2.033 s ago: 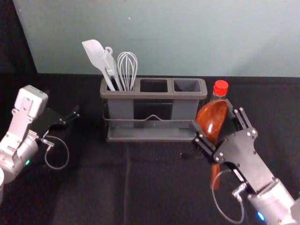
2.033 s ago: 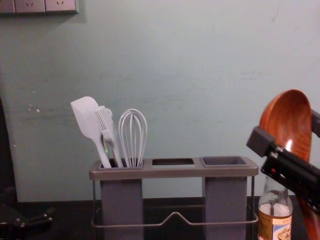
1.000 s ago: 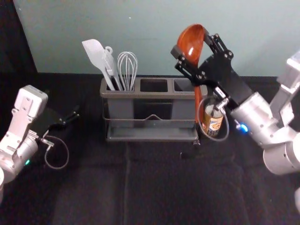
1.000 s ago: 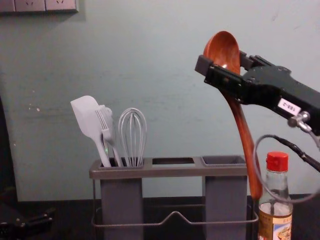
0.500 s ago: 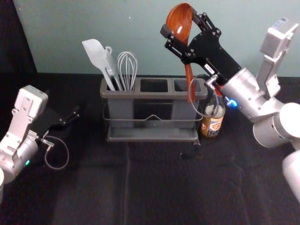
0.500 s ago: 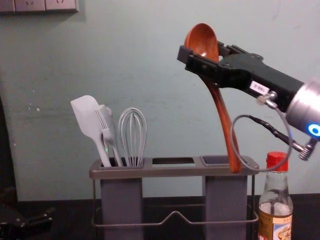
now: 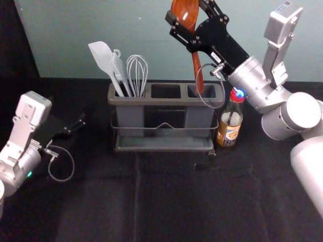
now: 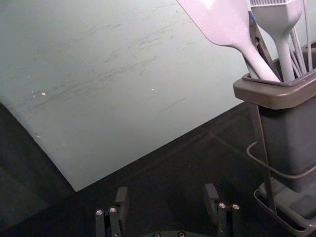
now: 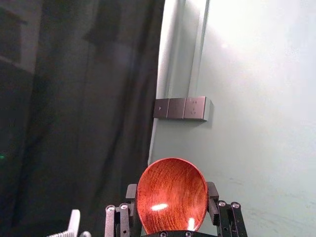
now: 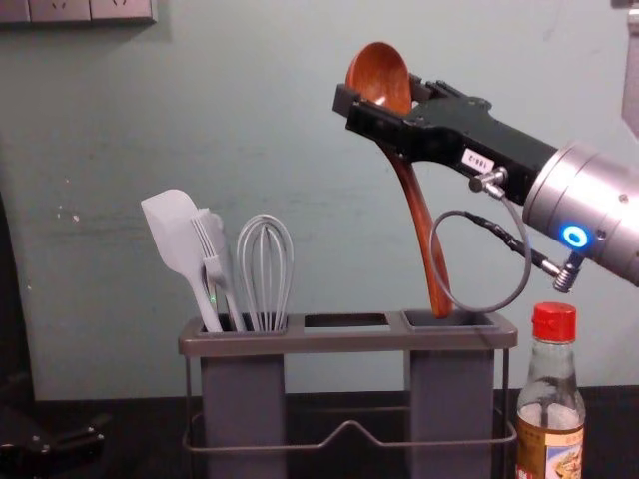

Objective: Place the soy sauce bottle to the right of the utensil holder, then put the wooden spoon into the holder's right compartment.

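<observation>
Behind everything stands the pale wall [image 7: 252,55], and before it stretches the bench [image 7: 166,201] under its dark cloth. On the bench sits the utensil holder [image 7: 166,102], upright, with three openings along its top and a wire rail across its front. The right gripper [image 7: 185,12] is raised well above the holder's right end, its two fingers pinching the wooden spoon just below the widest part of the bowl; the right wrist view shows that bowl between them. The left gripper [image 7: 75,127] is parked to the left of the holder, well apart from it, its fingers spread with a gap between. The wooden spoon [image 10: 412,205] is held bowl up, its handle slanting down so that the end meets the opening of the right compartment [image 7: 211,92] in both the head and chest views (whether the tip has dipped inside the rim, I cannot tell). The soy sauce bottle [image 7: 229,123] stands upright on the bench just beside the holder, to its right. In the left compartment, a white spatula [image 10: 180,235] leans out toward the left, a wire whisk [image 10: 265,269] rises on the right side of that same opening, and a pale brush [image 10: 215,254] pokes up between them. High on the wall at the left is a row of sockets [image 10: 90,10], and smallest of all comes the bottle's red cap [image 10: 553,322].
</observation>
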